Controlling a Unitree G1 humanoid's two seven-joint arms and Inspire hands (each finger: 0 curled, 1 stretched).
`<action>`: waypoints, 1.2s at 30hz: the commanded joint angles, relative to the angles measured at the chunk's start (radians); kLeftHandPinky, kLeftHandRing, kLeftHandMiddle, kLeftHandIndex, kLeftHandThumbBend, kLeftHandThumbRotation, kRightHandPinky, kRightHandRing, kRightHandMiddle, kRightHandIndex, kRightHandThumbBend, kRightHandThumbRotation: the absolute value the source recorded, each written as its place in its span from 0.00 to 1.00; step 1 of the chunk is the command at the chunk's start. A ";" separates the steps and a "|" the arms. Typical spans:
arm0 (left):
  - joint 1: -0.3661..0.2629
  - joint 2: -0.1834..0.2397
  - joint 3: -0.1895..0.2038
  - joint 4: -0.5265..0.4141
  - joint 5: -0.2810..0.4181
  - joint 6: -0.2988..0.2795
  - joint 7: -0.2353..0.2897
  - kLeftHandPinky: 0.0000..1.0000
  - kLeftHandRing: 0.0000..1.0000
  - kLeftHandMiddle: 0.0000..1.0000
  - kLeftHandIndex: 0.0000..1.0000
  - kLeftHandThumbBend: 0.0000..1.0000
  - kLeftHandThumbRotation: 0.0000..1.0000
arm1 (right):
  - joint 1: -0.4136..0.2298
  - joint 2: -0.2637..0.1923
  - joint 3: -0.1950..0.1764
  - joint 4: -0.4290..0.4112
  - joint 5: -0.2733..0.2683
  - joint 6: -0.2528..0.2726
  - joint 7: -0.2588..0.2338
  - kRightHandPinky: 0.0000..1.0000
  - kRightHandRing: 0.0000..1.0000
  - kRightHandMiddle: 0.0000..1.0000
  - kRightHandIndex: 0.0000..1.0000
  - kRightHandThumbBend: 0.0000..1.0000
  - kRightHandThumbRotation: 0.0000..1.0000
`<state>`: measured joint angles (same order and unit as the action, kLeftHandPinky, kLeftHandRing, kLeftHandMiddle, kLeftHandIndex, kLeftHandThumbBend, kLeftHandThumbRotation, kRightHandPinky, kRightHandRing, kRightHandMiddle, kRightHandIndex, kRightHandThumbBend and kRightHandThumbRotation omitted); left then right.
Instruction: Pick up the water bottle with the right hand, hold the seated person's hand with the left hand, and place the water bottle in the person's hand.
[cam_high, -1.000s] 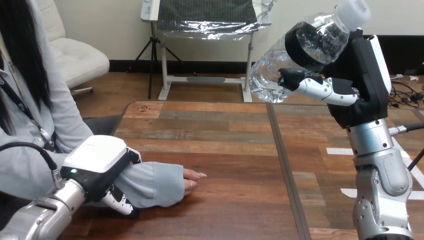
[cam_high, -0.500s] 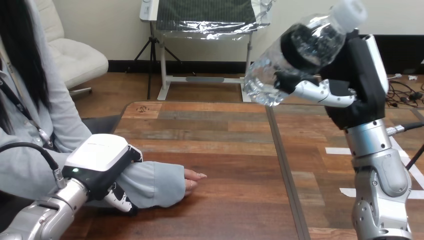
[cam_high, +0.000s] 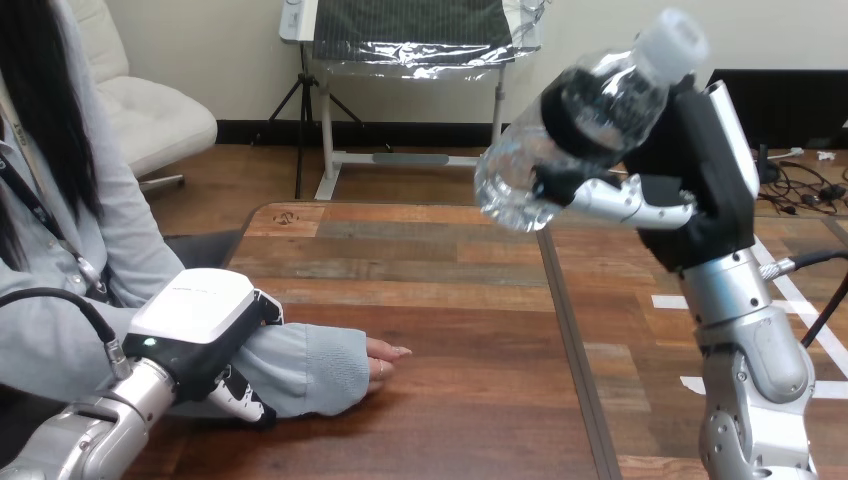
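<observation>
A clear plastic water bottle (cam_high: 540, 160) with a white cap hangs tilted high above the table's middle, cap up and to the right. My right hand (cam_high: 690, 170) is shut on it, thumb and fingers wrapped round its body. The person's hand (cam_high: 385, 355) rests palm down on the table at the left, mostly covered by a grey sleeve. My left hand (cam_high: 200, 330) lies over the person's forearm, with its fingers (cam_high: 240, 400) curled round the sleeve's near side.
The wooden table (cam_high: 470, 300) has a dark seam running down its middle. White tape marks (cam_high: 680, 302) lie on the right half. The person sits at the table's left side.
My right hand has carried the bottle leftward and slightly lower, toward the table's middle. The left hand and the person's hand have stayed put.
</observation>
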<state>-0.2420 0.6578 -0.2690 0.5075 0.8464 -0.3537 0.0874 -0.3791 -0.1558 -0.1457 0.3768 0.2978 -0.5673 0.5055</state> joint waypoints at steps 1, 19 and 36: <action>-0.031 -0.006 -0.014 0.004 -0.012 -0.004 0.027 0.33 0.36 0.42 0.46 0.87 0.00 | -0.033 0.007 0.011 -0.015 0.006 -0.014 0.007 0.29 0.31 0.36 0.39 0.67 0.00; 0.009 -0.001 0.025 -0.106 -0.066 0.005 0.026 0.31 0.35 0.40 0.43 0.83 0.00 | -0.063 0.010 0.037 0.122 -0.035 -0.068 0.037 0.26 0.30 0.36 0.39 0.68 0.00; 0.064 0.009 0.082 -0.265 -0.131 0.010 0.014 0.30 0.33 0.38 0.41 0.83 0.00 | -0.114 0.012 0.040 0.300 -0.073 -0.129 0.046 0.19 0.25 0.34 0.41 0.71 0.00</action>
<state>-0.1376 0.6568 -0.2298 0.3742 0.7510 -0.3267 0.0896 -0.3779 -0.1527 -0.0932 0.6439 0.2153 -0.6478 0.5527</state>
